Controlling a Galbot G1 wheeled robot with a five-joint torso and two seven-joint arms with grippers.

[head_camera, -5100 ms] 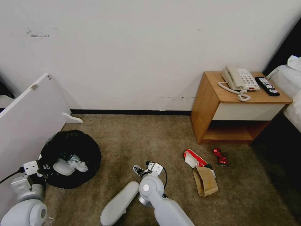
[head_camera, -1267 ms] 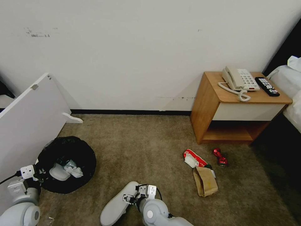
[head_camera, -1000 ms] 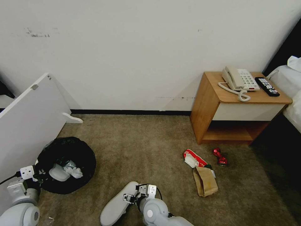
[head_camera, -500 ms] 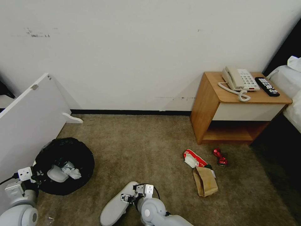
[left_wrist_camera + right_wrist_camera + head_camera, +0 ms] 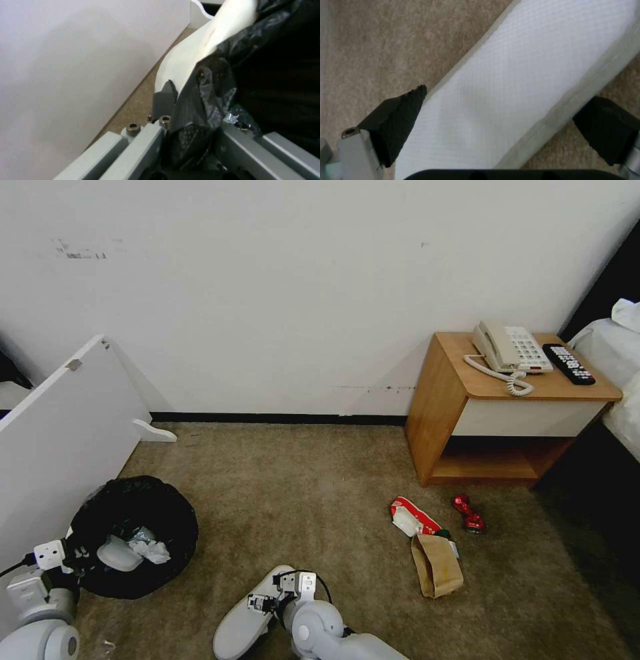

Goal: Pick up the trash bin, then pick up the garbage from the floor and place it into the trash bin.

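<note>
Carpeted floor | right gripper (image 5: 496, 122) spread wide, straddling white slipper (image 5: 248, 617) across its long axis | left gripper (image 5: 186, 140) clamps trash bin (image 5: 130, 537) rim, left of slipper.

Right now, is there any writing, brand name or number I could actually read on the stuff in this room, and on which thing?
None can be read.
Telephone: its keys bear marks too small to read.
Remote: button marks too small to read.
Red-and-white packet: print blurred.
Crushed red can: no legible label.
Brown paper bag and white slipper: plain.
</note>
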